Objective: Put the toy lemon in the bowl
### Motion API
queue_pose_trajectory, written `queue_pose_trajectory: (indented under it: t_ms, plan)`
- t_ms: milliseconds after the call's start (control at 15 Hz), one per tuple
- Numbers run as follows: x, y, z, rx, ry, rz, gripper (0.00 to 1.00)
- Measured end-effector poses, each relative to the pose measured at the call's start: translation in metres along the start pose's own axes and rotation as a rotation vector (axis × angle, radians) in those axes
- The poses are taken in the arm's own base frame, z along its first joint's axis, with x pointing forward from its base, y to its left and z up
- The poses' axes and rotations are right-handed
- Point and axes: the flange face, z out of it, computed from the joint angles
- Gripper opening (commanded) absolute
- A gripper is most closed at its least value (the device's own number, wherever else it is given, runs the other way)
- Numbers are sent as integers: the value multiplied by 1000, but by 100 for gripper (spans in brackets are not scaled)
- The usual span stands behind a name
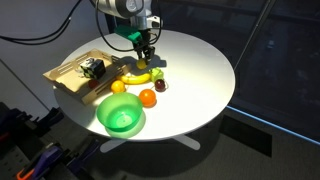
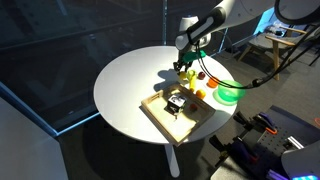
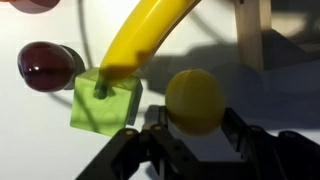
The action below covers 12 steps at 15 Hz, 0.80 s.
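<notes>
The toy lemon is a bright yellow roundish fruit held above the white table. In the wrist view it sits between my gripper's two dark fingers, which press against its sides. In both exterior views the gripper is low over the table beside the banana, and the lemon shows just under it. The green bowl stands empty near the table's edge, apart from the gripper; it also shows in an exterior view.
A yellow banana, a green cube and a dark red fruit lie close to the lemon. An orange ball and a yellow-orange fruit lie near the bowl. A wooden tray holds a dark object.
</notes>
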Motion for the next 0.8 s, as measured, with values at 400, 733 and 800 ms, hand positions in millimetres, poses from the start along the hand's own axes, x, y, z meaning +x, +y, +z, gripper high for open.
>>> queue_pose_trajectory:
  t_ms: [400,733,800]
  plan:
    - [-12,4,-17,-4,-2,2,32]
    - [-32,15,-31,-29,-18,0,32]
    - [-37,18,-34,-35,-21,-1,32]
